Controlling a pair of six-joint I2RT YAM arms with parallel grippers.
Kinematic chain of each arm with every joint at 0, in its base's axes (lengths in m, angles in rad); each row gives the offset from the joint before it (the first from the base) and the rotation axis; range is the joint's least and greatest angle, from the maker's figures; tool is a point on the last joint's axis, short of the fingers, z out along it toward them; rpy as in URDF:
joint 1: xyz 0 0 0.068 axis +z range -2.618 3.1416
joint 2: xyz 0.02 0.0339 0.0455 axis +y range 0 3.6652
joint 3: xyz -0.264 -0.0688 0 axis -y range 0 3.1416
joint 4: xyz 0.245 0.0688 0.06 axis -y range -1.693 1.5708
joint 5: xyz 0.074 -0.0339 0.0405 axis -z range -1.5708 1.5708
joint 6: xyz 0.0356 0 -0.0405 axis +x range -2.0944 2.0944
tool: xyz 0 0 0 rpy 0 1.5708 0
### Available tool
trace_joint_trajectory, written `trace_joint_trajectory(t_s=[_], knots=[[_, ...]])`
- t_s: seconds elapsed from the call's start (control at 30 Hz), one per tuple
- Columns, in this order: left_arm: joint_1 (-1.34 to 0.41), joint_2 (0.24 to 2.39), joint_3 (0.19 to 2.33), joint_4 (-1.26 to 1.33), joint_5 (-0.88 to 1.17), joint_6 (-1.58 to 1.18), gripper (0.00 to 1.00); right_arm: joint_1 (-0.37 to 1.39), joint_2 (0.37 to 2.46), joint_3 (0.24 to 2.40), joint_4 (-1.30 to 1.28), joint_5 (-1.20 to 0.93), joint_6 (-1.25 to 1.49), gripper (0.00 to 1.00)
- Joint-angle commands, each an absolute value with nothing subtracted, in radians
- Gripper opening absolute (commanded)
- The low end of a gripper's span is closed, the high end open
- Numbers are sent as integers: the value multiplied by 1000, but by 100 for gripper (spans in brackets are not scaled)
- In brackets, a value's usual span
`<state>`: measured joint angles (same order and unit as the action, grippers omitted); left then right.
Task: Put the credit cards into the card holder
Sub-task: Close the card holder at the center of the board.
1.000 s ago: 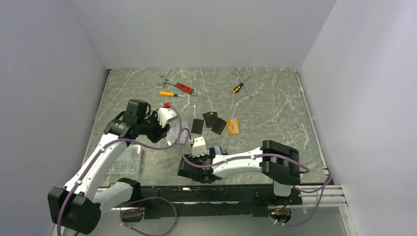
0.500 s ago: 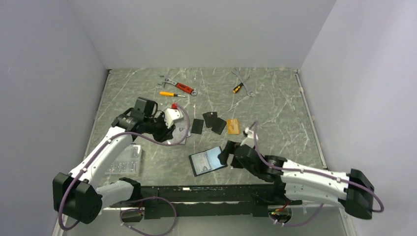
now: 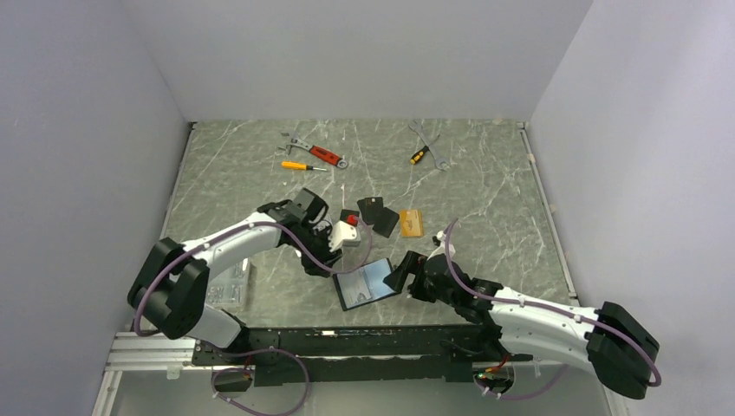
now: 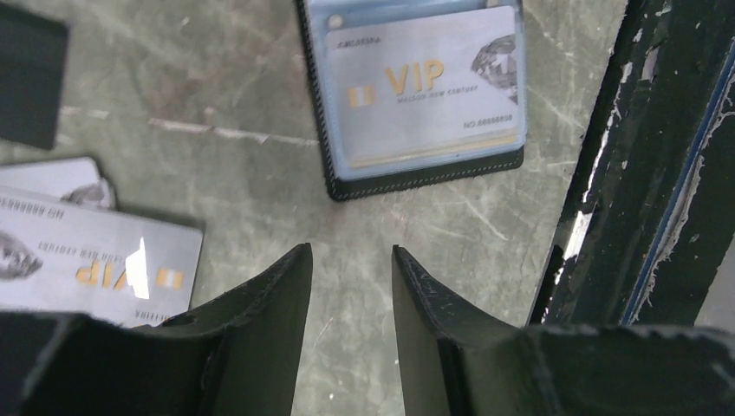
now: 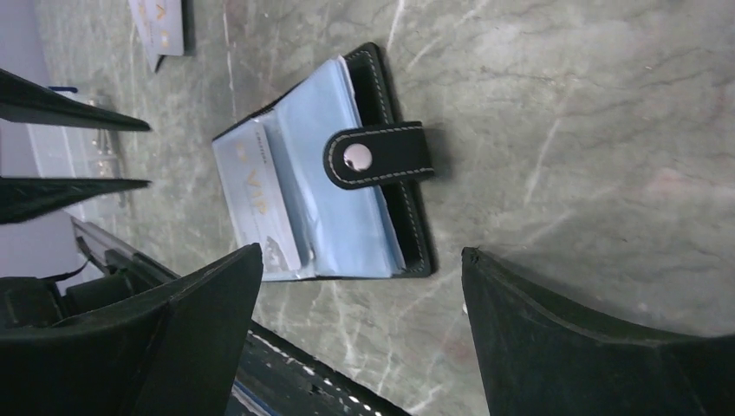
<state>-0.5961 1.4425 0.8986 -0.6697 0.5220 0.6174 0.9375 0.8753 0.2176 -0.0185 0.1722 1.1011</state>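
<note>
The small black leather-like card holder (image 3: 367, 282) is lying spread open near the table's 6 o'clock edge, with one silver VIP card (image 4: 423, 80) already sitting in a clear sleeve. The left gripper (image 4: 351, 282) is hovering at the holder's 11 o'clock, jaws parted a little and holding nothing. A loose silver-grey printed card (image 4: 97, 256) is lying flat just beside it, overlapping another. The right gripper (image 5: 360, 256) is waiting at the holder's 3 o'clock — jaws spread wide, empty — facing the snap-button strap (image 5: 378, 156). Thin black cards (image 3: 386, 223) and a gold-orange card (image 3: 411, 223) are resting at the holder's 12 o'clock. The cards are probably light, stiff and slick, lying flush on the marbled table (image 3: 485, 191) — pinching a short edge, or the raised overlapping edge, looks best. The sleeves look floppy, so the cover likely needs pinning.
</note>
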Motion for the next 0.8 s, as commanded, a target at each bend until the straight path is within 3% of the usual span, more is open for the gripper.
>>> trace_joint_trajectory(t_s=[0.0,0.23,0.47,0.77], knots=[[-689,1462,903,-584,490,651,44,919,940,212,119,104,1124,87],[-825,1527,872,-521,348,704,41,905,1002,145,258,64,1161,83],[-852,1564,821,-468,269,686,36,904,1046,72,462,11,1191,78],[-853,1552,776,-447,248,681,33,894,883,6,558,24,1214,74]])
